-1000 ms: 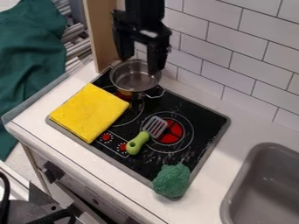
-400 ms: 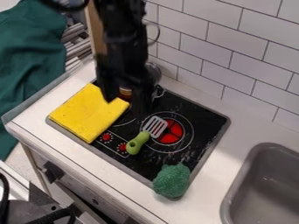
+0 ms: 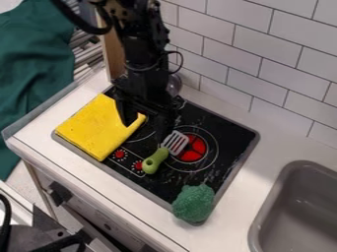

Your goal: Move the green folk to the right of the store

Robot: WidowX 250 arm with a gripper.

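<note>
Over the middle of the stove, my gripper [image 3: 146, 132] hangs open, one finger over the yellow cloth's right corner and the other near the top of the spatula head. Below it, a green-handled utensil with a grey slotted head [image 3: 154, 161], more a spatula than a fork, lies on the black stove [image 3: 225, 129]. Its handle points to the lower left, and its head rests by the red burner mark. Nothing is held between the fingers.
A folded yellow cloth [image 3: 97, 129] covers the stove's left part. The metal pot [image 3: 174, 84] is mostly hidden behind the arm. Green broccoli [image 3: 193, 203] sits at the stove's lower right corner. A grey sink [image 3: 296, 211] lies at the right, and a tiled wall [image 3: 263, 81] stands behind.
My gripper has come down and forward from above the pot to over the stove's middle, beside the spatula. The spatula, cloth and broccoli have kept their places.
</note>
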